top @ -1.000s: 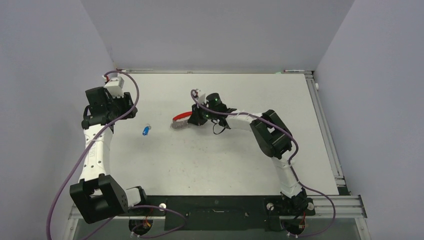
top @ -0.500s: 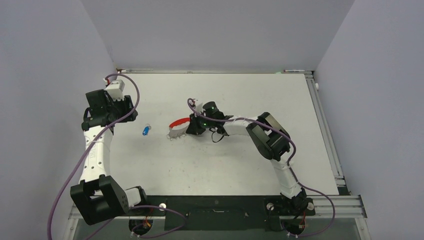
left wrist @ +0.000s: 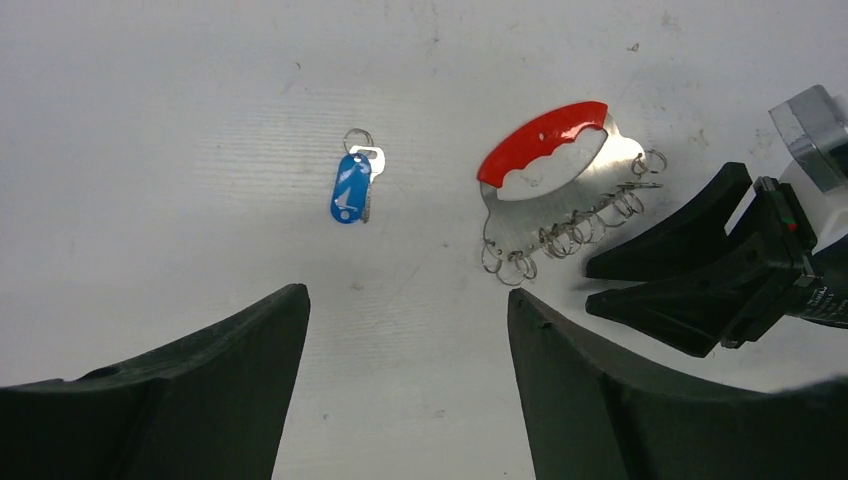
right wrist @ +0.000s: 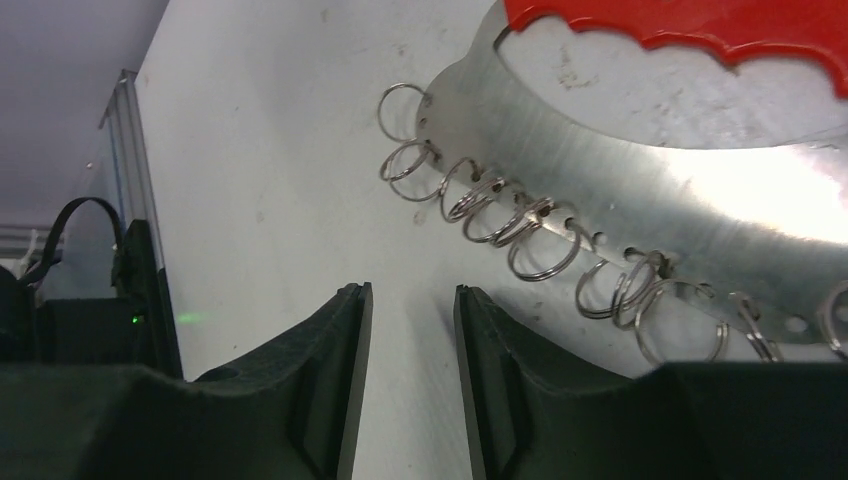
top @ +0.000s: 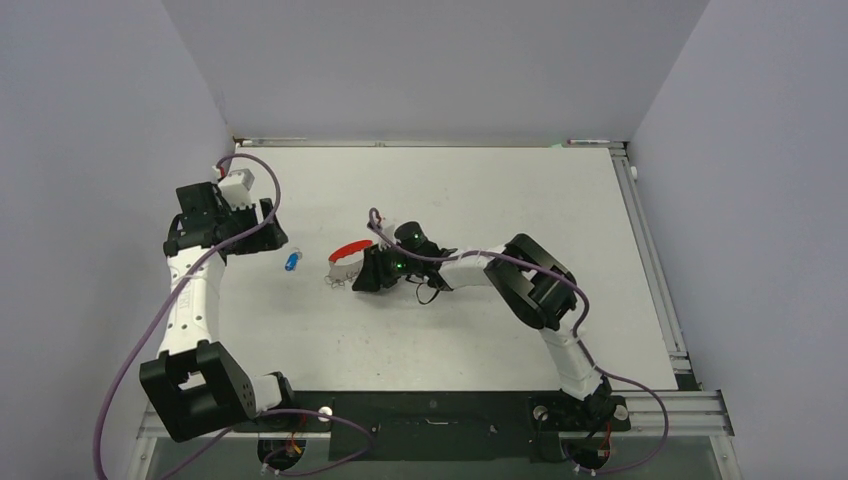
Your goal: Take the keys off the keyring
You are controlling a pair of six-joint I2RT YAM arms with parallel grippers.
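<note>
The keyring [left wrist: 545,140], a red arc band on a silver plate edged with wire loops [left wrist: 560,235], lies flat on the table. It is also in the top view [top: 348,250] and fills the right wrist view [right wrist: 640,210]. A key with a blue tag [left wrist: 345,190] lies alone to its left [top: 291,262]. My right gripper [right wrist: 410,292] is open a little, its empty tips just short of the loops [right wrist: 500,215]; it rests low at the keyring's near-right side [top: 360,278]. My left gripper [left wrist: 405,293] is open and empty, hovering left of the blue-tagged key [top: 275,238].
The white table [top: 480,200] is walled by grey panels on the left, back and right. A metal rail [top: 650,250] runs along its right edge. Purple cables [top: 150,340] trail from both arms.
The right gripper dragged the keyring left and nearer, then opened and let it go. The left gripper opened wider and swung toward the blue-tagged key.
</note>
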